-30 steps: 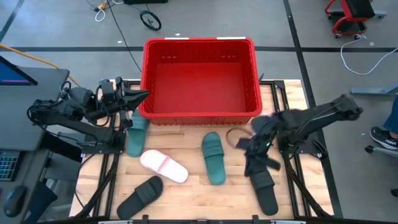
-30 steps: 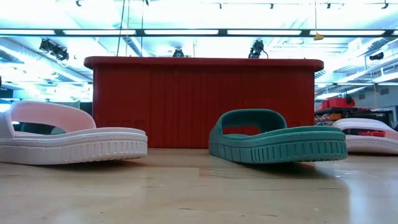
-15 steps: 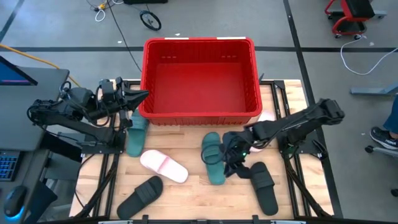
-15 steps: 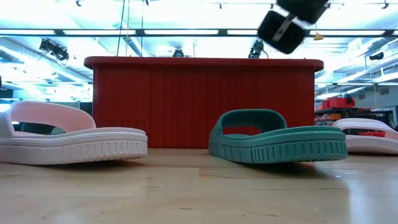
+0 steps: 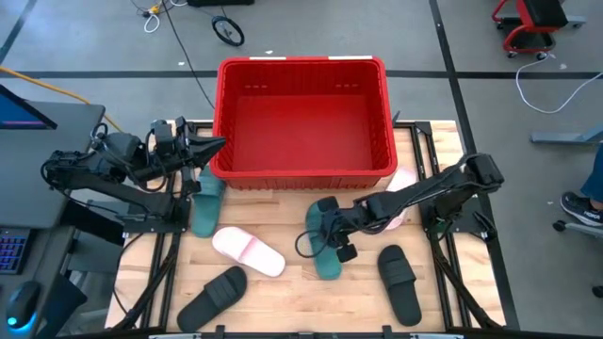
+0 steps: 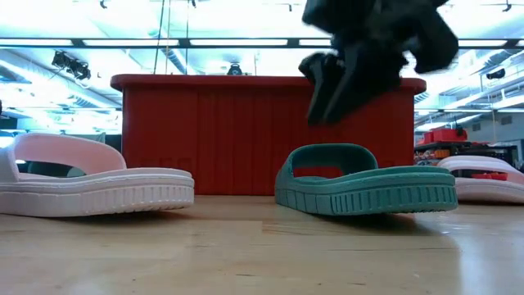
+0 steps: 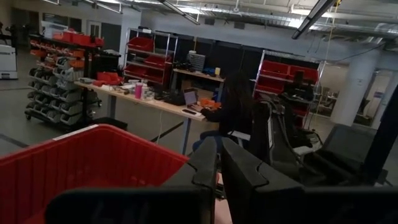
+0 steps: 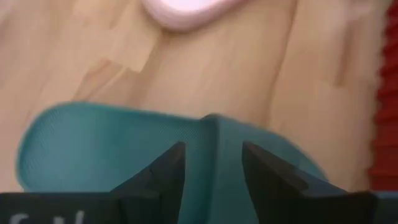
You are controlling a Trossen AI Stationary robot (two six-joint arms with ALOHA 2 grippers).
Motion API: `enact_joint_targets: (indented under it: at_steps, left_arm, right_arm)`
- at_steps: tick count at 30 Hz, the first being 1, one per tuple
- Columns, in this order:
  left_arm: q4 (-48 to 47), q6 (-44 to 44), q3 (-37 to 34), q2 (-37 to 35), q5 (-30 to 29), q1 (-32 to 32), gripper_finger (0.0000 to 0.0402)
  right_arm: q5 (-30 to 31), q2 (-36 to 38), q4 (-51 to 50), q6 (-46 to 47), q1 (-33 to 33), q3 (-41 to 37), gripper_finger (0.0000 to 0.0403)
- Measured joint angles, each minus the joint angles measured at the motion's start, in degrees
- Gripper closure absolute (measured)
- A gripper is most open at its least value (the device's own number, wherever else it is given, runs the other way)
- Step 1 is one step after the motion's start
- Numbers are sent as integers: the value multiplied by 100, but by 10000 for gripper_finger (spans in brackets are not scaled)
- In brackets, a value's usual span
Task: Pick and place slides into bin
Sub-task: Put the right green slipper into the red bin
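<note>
Though blurred low, right tool (image 8: 211, 165) hovers above green slide (image 8: 124, 146) strap.

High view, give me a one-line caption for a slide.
Right gripper hovers open over a green slide in front of the empty red bin; left gripper waits beside it.

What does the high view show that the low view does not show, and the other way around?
Only the high view shows the two black slides, one at and one at, the bin's empty inside, the second green slide beside the waiting left gripper, and the whole right arm. Only the low view shows the ceiling lights of the room. Both show the red bin, the green slide in the middle, two pink slides, one at and one at, and the right gripper, open, above the middle green slide.
</note>
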State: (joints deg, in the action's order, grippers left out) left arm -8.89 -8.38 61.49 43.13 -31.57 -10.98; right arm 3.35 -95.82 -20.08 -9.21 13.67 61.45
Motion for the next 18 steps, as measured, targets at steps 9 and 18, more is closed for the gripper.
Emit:
enact_joint_targets:
  at_steps: [9, 18]
  left_arm:
    - [0, 8, 0, 0, 0, 0, 378]
    - [2, 15, 0, -1, 2, 0, 375]
  right_arm:
    - [1569, -502, -10, 158, 4, 0, 238]
    - [1340, -545, -4, 652, -209, 0, 311]
